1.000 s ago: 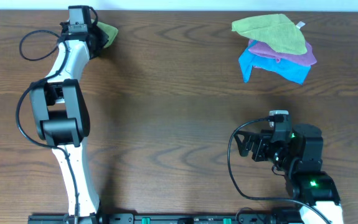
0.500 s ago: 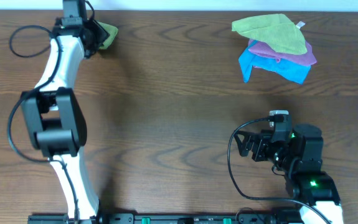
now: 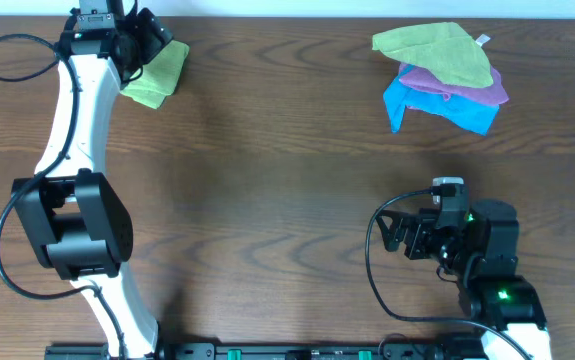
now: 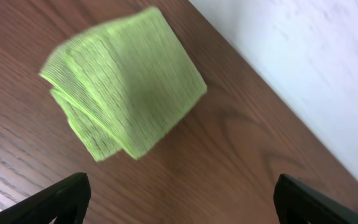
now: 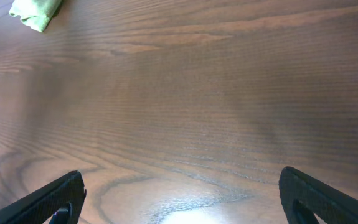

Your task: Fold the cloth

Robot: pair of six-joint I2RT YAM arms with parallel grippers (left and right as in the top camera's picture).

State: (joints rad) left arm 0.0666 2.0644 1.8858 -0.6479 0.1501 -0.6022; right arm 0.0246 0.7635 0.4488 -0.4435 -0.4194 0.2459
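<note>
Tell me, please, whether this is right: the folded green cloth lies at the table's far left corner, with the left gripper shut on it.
Not quite: the left gripper is open, its fingertips clear of the folded green cloth, as the left wrist view shows. The cloth does lie at the table's far left corner.

Dark brown wood-grain table (image 3: 287, 180). A folded green cloth (image 3: 157, 72) lies flat in the far left corner, close to the back edge. Well apart at the far right there's a loose pile: blue cloth (image 3: 417, 105) on the wood, purple cloth (image 3: 467, 88) over it, crumpled green cloth (image 3: 437, 48) on top.
</note>
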